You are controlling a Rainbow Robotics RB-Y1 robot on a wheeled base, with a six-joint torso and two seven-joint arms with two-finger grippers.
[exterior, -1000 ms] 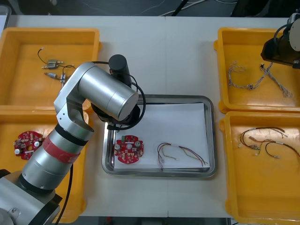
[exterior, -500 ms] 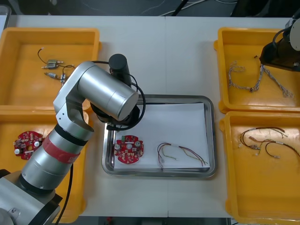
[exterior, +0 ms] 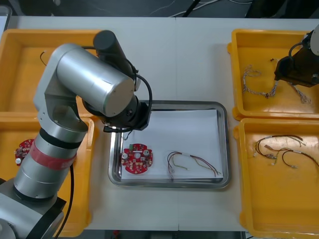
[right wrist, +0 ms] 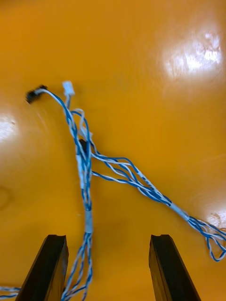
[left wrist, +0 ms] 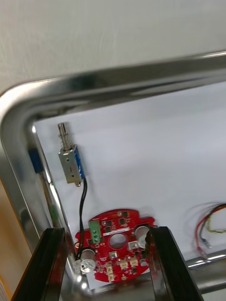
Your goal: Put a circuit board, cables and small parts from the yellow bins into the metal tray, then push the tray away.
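My left gripper (left wrist: 106,230) hangs open above the far-left corner of the metal tray (exterior: 169,103). Below its fingers lie a round red circuit board (left wrist: 115,247) and a small metal part (left wrist: 70,162) with a black lead. In the front view the left arm (exterior: 94,84) covers that gripper. The board (exterior: 137,159) and a red and yellow cable (exterior: 192,163) rest on the tray's white inside. My right gripper (exterior: 289,73) is low in the far right yellow bin (exterior: 239,35). It stands open over twisted blue and white cables (right wrist: 87,164), one strand running just inside one finger.
More blue and white cables (exterior: 256,82) lie in the far right bin. The near right bin (exterior: 244,199) holds black cables (exterior: 281,147). Another circuit board (exterior: 22,149) sits in the near left bin (exterior: 92,144), partly behind the arm. The far left bin (exterior: 20,64) is half covered.
My left arm has risen above the tray's corner. My right gripper has moved nearer and lower in the far right bin, over the cables.
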